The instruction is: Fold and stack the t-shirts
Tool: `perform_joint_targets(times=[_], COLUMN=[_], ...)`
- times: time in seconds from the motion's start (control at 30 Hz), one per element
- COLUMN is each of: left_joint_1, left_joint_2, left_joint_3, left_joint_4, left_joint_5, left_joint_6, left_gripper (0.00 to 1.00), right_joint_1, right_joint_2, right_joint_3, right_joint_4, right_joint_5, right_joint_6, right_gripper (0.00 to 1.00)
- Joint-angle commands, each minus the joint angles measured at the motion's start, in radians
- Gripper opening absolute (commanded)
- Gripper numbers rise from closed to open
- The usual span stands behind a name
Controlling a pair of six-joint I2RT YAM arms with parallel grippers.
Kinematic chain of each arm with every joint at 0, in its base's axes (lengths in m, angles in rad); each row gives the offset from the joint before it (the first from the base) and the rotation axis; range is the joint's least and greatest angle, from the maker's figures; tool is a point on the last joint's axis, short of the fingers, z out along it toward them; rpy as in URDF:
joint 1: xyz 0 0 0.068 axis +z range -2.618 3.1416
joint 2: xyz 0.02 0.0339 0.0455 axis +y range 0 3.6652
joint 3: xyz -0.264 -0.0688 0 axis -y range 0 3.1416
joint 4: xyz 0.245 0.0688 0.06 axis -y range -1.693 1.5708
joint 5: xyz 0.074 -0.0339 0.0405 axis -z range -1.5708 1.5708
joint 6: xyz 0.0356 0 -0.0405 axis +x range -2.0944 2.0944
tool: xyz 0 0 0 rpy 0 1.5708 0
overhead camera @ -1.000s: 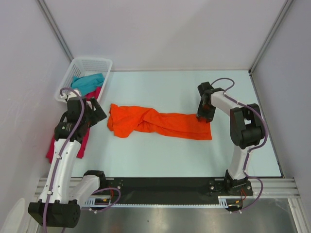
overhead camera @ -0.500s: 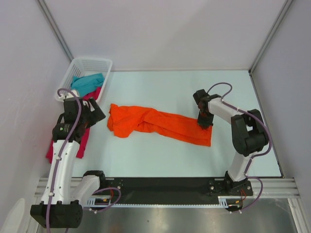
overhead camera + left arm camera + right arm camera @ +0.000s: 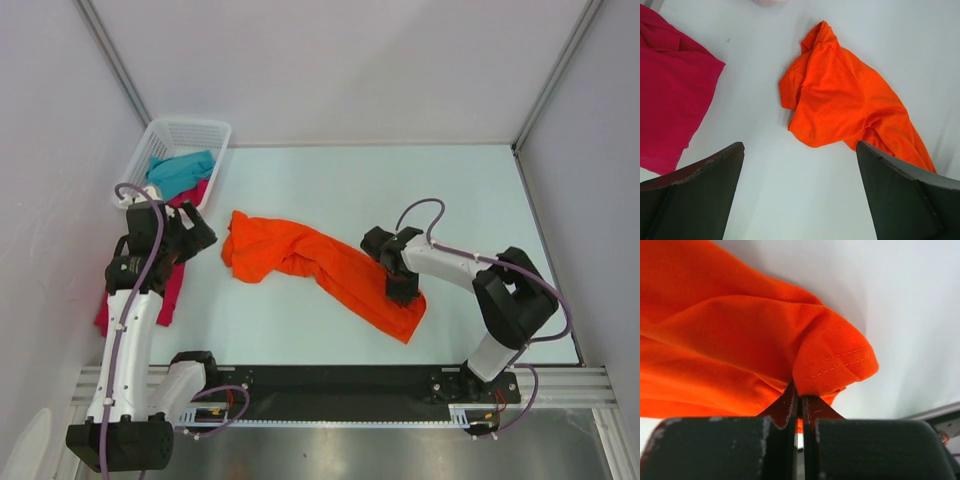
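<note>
The orange t-shirt [image 3: 320, 265] lies bunched in a diagonal strip across the table; its hemmed end [image 3: 840, 362] is pinched in my right gripper [image 3: 800, 392], which is shut on the cloth near the front [image 3: 400, 290]. My left gripper [image 3: 800, 200] hovers open over bare table between the orange t-shirt's left end [image 3: 845, 105] and a crimson t-shirt [image 3: 670, 90], touching neither. In the top view the left gripper [image 3: 188, 238] stands just left of the orange cloth. A teal t-shirt [image 3: 180, 170] sits in the basket, with more crimson cloth [image 3: 196, 192] in there beside it.
The white lattice basket [image 3: 185, 130] stands at the back left corner. The crimson t-shirt [image 3: 170, 290] lies on the table's left side, partly under the left arm. Frame posts rise at both back corners, and a black rail [image 3: 330, 385] runs along the front.
My right gripper has shut on the orange t-shirt's right end and dragged it toward the front and left, turning the strip diagonal. The left arm has barely moved.
</note>
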Motion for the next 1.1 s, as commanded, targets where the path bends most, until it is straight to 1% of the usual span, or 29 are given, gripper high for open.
perform_joint_targets(times=[0.0,0.13,0.17,0.27,0.3,0.33,0.37,0.43,0.53,0.63,0.73,0.83,0.87,0.9,0.93,0.97,1.0,1.03,1.07], left_joint_1=[0.028,0.04,0.042,0.043,0.045,0.045,0.045,0.045,0.043,0.046,0.048,0.048,0.046,0.048,0.048,0.048,0.048,0.05,0.05], left_joint_2=[-0.035,-0.048,-0.053,-0.058,-0.061,-0.062,-0.062,-0.061,-0.064,-0.067,-0.067,-0.07,-0.073,-0.073,-0.076,-0.077,-0.077,-0.079,-0.076], left_joint_3=[-0.015,-0.023,-0.026,-0.029,-0.029,-0.03,-0.032,-0.033,-0.03,-0.021,-0.006,0.009,0.019,0.022,0.025,0.026,0.026,0.026,0.026], left_joint_4=[0.018,0.015,0.016,0.015,0.016,0.015,0.015,0.016,0.012,0.001,-0.01,-0.017,-0.019,-0.024,-0.025,-0.027,-0.033,-0.036,-0.039], left_joint_5=[0.033,0.045,0.047,0.055,0.058,0.059,0.061,0.064,0.064,0.058,0.05,0.053,0.058,0.056,0.055,0.049,0.036,0.029,0.022], left_joint_6=[0.032,0.038,0.038,0.036,0.036,0.036,0.036,0.038,0.038,0.038,0.04,0.03,0.027,0.021,0.018,0.017,0.02,0.02,0.021], left_gripper=[1.0,1.0,0.99,0.99,0.99,1.0,1.0,0.99,0.99,0.99,0.99,1.0,0.99,1.0,1.0,0.99,0.99,0.99,0.99], right_joint_1=[0.07,0.164,0.207,0.277,0.29,0.3,0.313,0.317,0.337,0.345,0.342,0.292,0.275,0.256,0.226,0.218,0.209,0.202,0.192], right_joint_2=[-0.089,-0.127,-0.135,-0.144,-0.141,-0.132,-0.127,-0.111,-0.091,-0.075,-0.029,0.069,0.102,0.171,0.217,0.257,0.349,0.391,0.434], right_joint_3=[-0.019,-0.023,-0.024,-0.035,-0.035,-0.027,-0.018,0.013,0.124,0.23,0.344,0.46,0.482,0.509,0.59,0.637,0.696,0.809,0.88], right_joint_4=[-0.117,-0.174,-0.182,-0.192,-0.192,-0.191,-0.192,-0.209,-0.263,-0.284,-0.269,-0.206,-0.179,-0.136,-0.119,-0.111,-0.113,-0.117,-0.122], right_joint_5=[0.006,-0.006,-0.012,-0.043,-0.049,-0.043,-0.04,-0.02,0.023,0.04,0.075,0.084,0.075,0.058,0.023,0.017,0.011,-0.011,-0.023], right_joint_6=[0.137,0.226,0.244,0.298,0.304,0.307,0.31,0.303,0.289,0.263,0.212,0.111,0.079,0.053,-0.01,-0.033,-0.062,-0.111,-0.137], right_gripper=[0.0,0.0,0.0,0.0,0.05,0.18,0.27,0.39,0.45,0.46,0.47,0.48,0.48,0.48,0.48,0.48,0.48,0.48,0.49])
